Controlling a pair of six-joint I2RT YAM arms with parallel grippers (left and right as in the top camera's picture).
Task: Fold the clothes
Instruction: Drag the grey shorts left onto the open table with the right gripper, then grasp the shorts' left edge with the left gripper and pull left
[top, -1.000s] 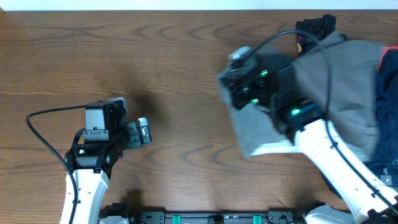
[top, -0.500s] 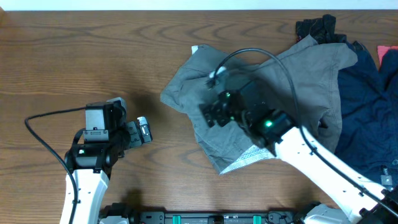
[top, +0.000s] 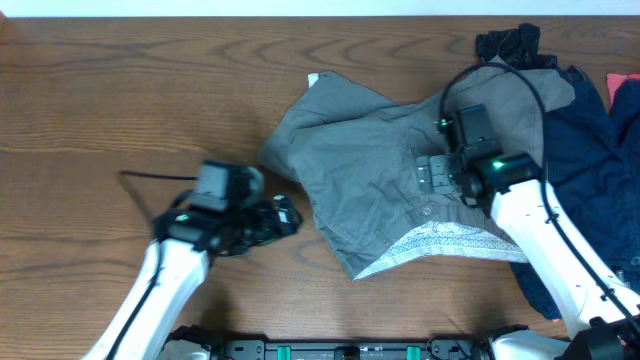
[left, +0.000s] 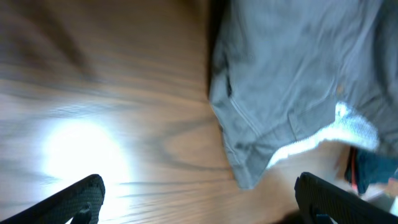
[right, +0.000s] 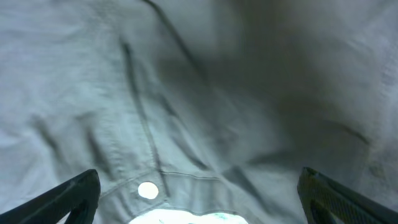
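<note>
Now | shorts (top: 370, 170) long axis diagonal | waistband (top: 440, 243) faces nearside

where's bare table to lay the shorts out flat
Bare wood fills the left half of the table, from the far edge to the left gripper, plus a strip along the far edge beyond the shorts. The right is crowded: shorts, right gripper, navy clothing, a black item.
</note>
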